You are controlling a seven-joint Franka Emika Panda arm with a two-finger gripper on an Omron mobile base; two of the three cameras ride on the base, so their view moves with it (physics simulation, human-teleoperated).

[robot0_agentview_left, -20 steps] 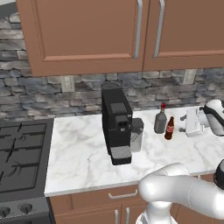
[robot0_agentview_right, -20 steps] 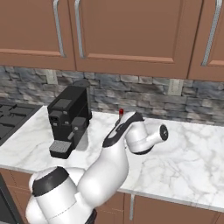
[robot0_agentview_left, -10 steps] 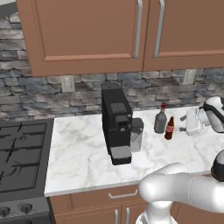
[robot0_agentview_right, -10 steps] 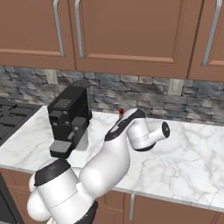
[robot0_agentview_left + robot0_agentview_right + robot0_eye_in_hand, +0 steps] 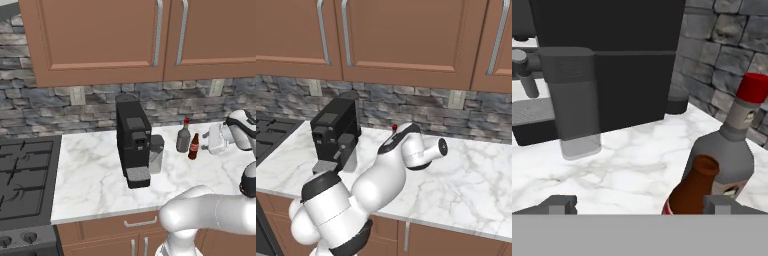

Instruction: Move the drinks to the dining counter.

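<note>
In the hand view our jaws [image 5: 639, 204] stand wide open at the bottom edge, gripping nothing. Just beyond them, lower right, rises the slim dark-brown cola bottle [image 5: 691, 192], and right behind it the squat grey bottle with a red cap [image 5: 728, 152] — both upright on the white grey-veined marble countertop [image 5: 632, 160]. Farther off, upper left, looms the black boxy coffee machine [image 5: 612, 65], against the grey stone wall [image 5: 732, 55].

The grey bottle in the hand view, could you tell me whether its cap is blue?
No, the grey bottle wears a red cap, seen upright just behind the brown cola bottle.
</note>
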